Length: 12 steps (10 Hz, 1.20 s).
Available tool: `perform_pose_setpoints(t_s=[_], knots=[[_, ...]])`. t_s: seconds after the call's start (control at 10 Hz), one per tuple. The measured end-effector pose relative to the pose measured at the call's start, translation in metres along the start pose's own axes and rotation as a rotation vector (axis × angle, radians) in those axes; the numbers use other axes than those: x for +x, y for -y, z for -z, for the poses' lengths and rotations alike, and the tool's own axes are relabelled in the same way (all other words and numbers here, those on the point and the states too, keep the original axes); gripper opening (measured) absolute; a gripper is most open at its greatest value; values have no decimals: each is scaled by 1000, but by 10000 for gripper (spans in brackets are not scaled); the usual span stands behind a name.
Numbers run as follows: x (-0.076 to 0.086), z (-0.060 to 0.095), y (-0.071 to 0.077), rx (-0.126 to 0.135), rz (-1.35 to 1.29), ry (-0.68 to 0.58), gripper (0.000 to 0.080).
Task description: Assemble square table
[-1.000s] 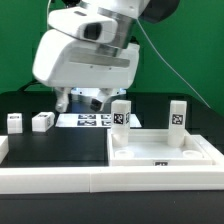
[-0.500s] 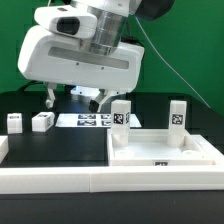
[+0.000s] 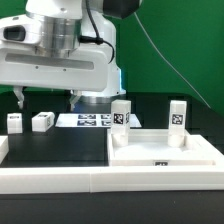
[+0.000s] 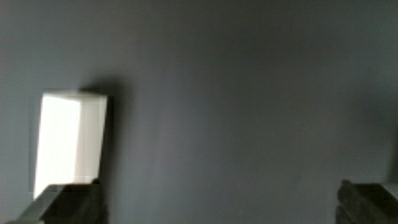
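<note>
Over black tabletop [image 3: 70, 140], hand [image 3: 45, 99] downward, fingers [image 3: 18, 98] apart

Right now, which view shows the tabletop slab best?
Exterior view: the tabletop slab lies unobstructed on the exterior view's right, rims visible. Wrist view shows none of it, only dark surface and one white block.

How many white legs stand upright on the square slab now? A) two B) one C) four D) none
A: an upright leg and a second upright leg stand at the far edge of the square slab; a loose leg and another loose leg sit off it.
</note>
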<state>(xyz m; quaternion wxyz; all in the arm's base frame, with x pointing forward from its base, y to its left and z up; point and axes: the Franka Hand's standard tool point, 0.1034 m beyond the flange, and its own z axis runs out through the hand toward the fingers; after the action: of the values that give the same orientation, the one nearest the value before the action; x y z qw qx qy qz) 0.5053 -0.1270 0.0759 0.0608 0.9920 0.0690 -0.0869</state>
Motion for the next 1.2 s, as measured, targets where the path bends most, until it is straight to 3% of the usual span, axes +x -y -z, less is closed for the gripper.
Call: perform_pose_setpoints(t_s=[0.5, 0.6, 0.9, 1.0, 1.2], knots=[[-1, -3, 2, -4, -1, -3, 649], [-10, -7, 1, 13, -69, 2, 649], [-61, -31, 4, 59, -176, 78, 649], [-70, -34, 2, 87, -213, 104, 649], [-69, -35, 1, 85, -213, 102, 649]])
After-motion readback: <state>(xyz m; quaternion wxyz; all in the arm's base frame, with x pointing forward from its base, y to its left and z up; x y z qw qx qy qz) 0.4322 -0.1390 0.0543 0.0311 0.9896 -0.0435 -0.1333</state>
